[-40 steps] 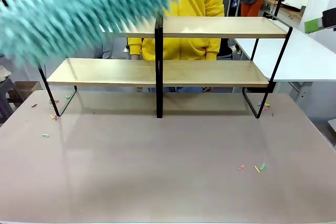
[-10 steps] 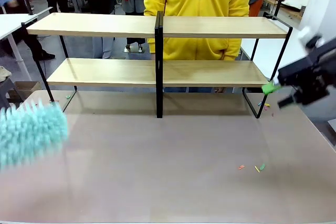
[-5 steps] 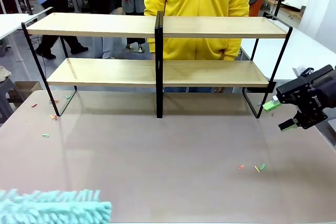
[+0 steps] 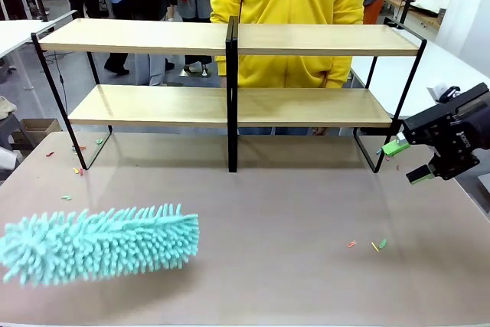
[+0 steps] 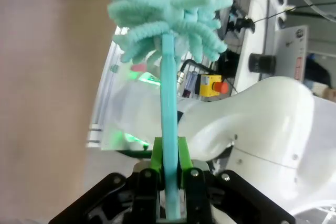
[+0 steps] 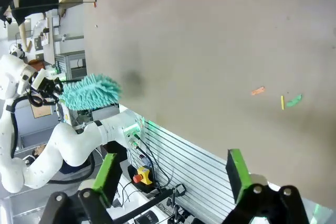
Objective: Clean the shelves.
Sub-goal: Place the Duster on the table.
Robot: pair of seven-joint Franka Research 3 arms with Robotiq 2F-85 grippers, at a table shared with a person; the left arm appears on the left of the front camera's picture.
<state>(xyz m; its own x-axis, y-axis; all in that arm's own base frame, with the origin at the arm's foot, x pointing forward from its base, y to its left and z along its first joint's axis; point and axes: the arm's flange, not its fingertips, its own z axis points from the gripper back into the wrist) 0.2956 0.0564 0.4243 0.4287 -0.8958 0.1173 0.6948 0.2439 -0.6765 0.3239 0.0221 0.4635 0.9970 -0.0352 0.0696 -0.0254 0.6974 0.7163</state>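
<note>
Two-tier light-wood shelves [image 4: 306, 39] on thin black metal frame, black centre post, upright at counter's far edge, boards bare.

The flat grey-brown tabletop [image 4: 276, 220] carries the wide two-tier rack of light-wood boards on a thin black metal frame [image 4: 230, 74], standing along its far edge with a black centre post. Small coloured scraps [image 4: 373, 245], orange, yellow and green, lie on the tabletop at the right front. More coloured bits [image 4: 75, 169] lie near the rack's left foot, and a few by its right foot [image 4: 387, 155].
</note>
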